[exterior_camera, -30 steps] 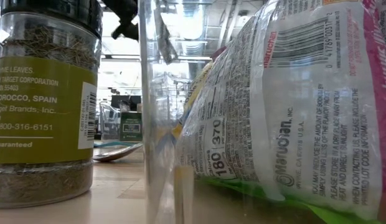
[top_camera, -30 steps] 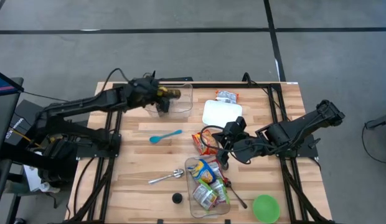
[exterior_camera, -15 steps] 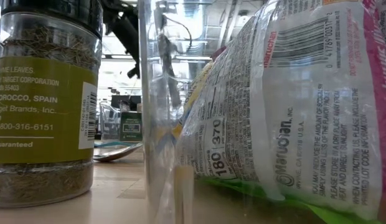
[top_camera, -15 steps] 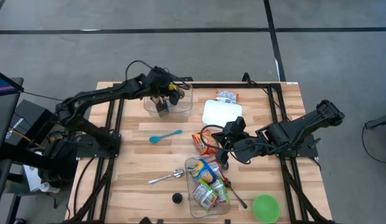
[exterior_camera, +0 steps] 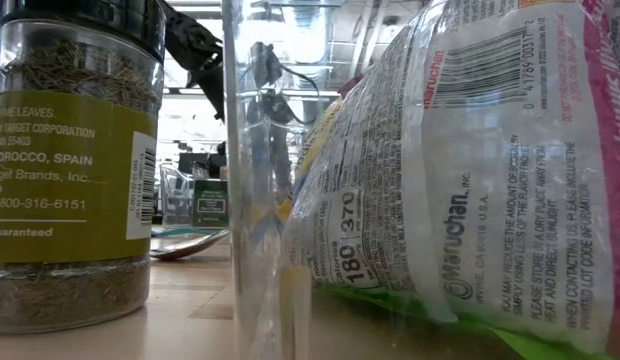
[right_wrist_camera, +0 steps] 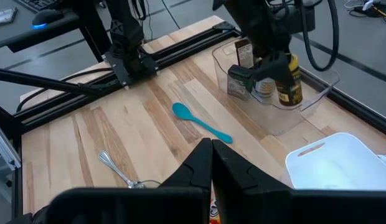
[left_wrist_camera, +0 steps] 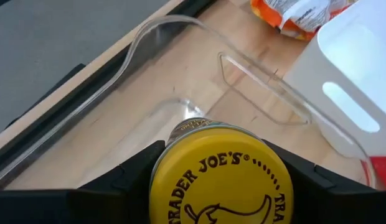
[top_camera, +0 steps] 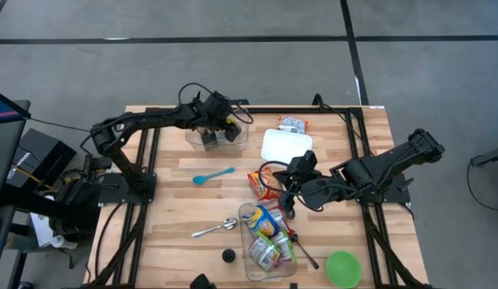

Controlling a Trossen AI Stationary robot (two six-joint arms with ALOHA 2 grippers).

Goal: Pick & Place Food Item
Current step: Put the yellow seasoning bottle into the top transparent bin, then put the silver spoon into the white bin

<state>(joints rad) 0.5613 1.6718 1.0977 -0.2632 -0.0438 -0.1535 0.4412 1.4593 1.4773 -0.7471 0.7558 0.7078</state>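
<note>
A jar with a yellow lid [left_wrist_camera: 221,180] sits in my left gripper [top_camera: 226,127], which is shut on it over the clear bin [top_camera: 237,140] at the table's far edge. The right wrist view shows the same amber jar [right_wrist_camera: 291,84] down between the bin's walls, beside another jar [right_wrist_camera: 241,79] that stands on the bin's floor. My right gripper [right_wrist_camera: 211,155] is shut on nothing and hangs above the table's middle, next to an orange snack bag [top_camera: 261,183]. My left gripper pinches the jar between its two fingers [left_wrist_camera: 124,183], one on each side just below the yellow lid's rim [left_wrist_camera: 157,186]. The fingers slant down from the table's left side. The jar's lid faces the wrist and its base [right_wrist_camera: 291,101] is down inside the bin. I cannot tell whether the base touches the floor.
A white tray [top_camera: 286,145] lies right of the bin, with a snack packet [top_camera: 293,124] behind it. A blue spoon [top_camera: 213,175], a metal spoon [top_camera: 215,229], a second clear bin of food packets [top_camera: 267,239] and a green bowl [top_camera: 343,268] lie nearer. A spice jar [exterior_camera: 75,160] fills the left of the low view.
My left gripper has carried the jar toward the table's right edge and down, from the bin's left rim into the bin, tipping further downward as it went. The right arm has kept still.
</note>
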